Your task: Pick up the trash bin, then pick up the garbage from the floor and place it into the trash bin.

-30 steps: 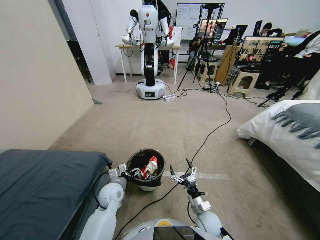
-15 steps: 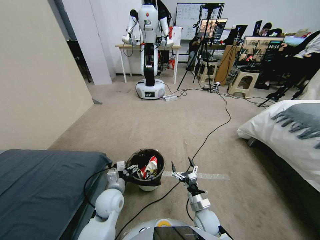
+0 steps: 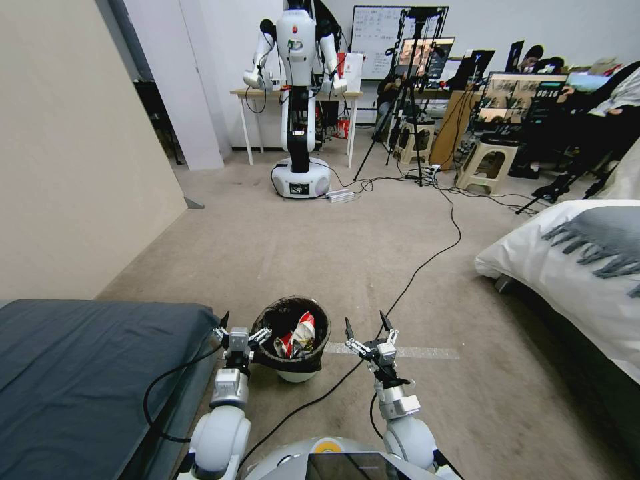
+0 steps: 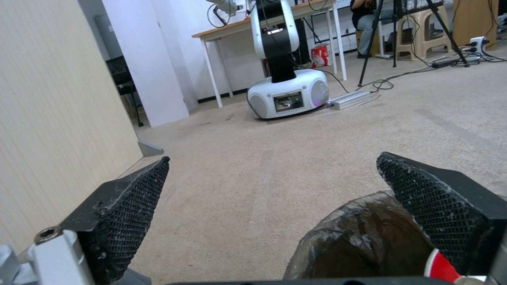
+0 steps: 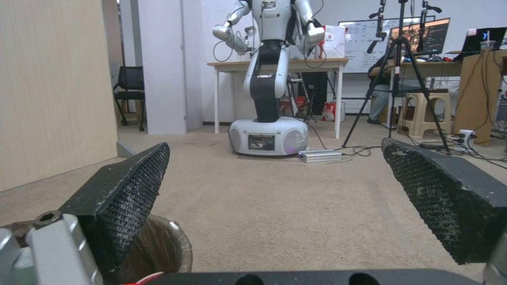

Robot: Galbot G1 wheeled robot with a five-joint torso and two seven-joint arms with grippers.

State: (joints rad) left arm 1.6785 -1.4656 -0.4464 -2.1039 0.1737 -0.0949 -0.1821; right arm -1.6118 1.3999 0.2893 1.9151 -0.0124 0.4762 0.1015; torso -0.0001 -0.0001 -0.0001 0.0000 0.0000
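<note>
The trash bin point(image 3: 291, 340) stands on the floor point(image 3: 347, 267) between the robot's two arms, red-and-white wrappers point(image 3: 298, 339) already inside — no litter visible on the carpet around it. The left hand point(image 3: 238, 331) sits just beside the rim, fingers apart; the right hand point(image 3: 367, 337) hovers nearby, also spread and empty — the job looks nearly finished.

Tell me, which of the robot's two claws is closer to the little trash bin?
The left claw: it sits open right at the rim of the trash bin, beside the dark bed. The right claw, also open, stands farther off over bare floor.
</note>
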